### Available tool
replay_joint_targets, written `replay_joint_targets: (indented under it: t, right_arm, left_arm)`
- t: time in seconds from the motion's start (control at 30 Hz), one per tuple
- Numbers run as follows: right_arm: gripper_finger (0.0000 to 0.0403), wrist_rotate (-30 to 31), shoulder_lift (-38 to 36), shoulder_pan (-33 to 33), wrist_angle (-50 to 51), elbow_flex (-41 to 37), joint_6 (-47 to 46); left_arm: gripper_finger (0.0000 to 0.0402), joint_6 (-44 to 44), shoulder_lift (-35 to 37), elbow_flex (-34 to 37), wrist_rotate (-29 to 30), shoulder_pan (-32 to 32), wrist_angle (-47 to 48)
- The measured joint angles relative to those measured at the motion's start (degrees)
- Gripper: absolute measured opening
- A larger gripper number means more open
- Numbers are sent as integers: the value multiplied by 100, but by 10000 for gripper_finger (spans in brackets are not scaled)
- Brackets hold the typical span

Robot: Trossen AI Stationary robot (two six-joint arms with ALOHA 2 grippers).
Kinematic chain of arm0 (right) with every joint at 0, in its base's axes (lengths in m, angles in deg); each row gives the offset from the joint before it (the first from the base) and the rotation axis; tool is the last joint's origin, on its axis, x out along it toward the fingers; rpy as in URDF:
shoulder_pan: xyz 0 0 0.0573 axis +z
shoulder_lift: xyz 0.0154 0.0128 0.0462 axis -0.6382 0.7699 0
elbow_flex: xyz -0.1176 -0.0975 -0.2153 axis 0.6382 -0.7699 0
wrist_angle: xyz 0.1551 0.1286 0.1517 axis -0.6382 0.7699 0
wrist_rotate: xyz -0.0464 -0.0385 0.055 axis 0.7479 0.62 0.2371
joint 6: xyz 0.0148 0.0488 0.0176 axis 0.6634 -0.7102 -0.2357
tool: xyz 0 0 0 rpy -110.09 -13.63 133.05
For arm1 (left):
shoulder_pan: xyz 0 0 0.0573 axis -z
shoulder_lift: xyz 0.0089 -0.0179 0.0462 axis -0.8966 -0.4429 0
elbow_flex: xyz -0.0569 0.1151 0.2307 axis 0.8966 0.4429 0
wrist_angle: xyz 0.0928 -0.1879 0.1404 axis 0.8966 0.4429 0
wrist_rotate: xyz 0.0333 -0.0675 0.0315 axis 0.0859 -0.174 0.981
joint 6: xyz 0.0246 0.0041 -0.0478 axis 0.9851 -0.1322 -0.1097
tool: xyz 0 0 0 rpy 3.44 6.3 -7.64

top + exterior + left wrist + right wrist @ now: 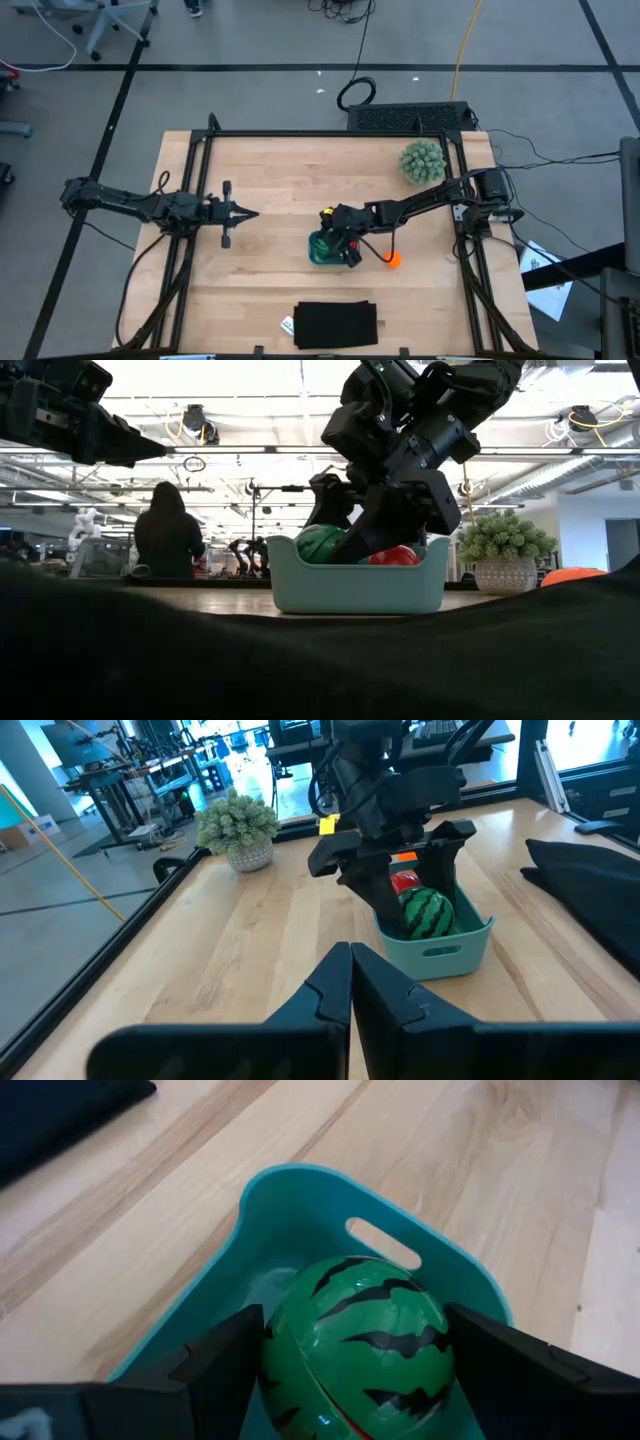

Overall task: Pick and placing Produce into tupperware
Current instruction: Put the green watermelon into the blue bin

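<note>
The teal tupperware (325, 248) stands near the table's middle. In it lie a red piece (395, 556) and a dark green striped ball (360, 1340). My right gripper (350, 1330) reaches down into the tupperware with a finger on each side of the striped ball. An orange ball (392, 259) lies on the table just right of the tupperware. My left gripper (252, 213) hangs shut above the table's left half, away from all of them. My right gripper pinches the striped ball between its two fingers, on two opposite sides (275, 1350). The fingers slant down into the tupperware from the table's right side. The ball sits inside the tupperware walls (428, 912); whether it rests on the floor I cannot tell.
A pale green spiky ball (423, 161) in a pot stands at the far right. A flat black rectangle (336, 325) lies at the near edge. A person (168, 530) sits in the room beyond the table. Bare wood lies between my left gripper and the tupperware.
</note>
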State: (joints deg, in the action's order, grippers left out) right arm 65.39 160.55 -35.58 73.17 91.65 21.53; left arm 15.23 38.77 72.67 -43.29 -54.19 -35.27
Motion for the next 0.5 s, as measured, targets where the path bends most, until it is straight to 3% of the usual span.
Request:
replay_joint_targets:
  t: [0.5]
  right_arm:
    - [288,2,0,-37,157,0,-279]
  left_arm:
    - [15,11,1,0,0,0,-2]
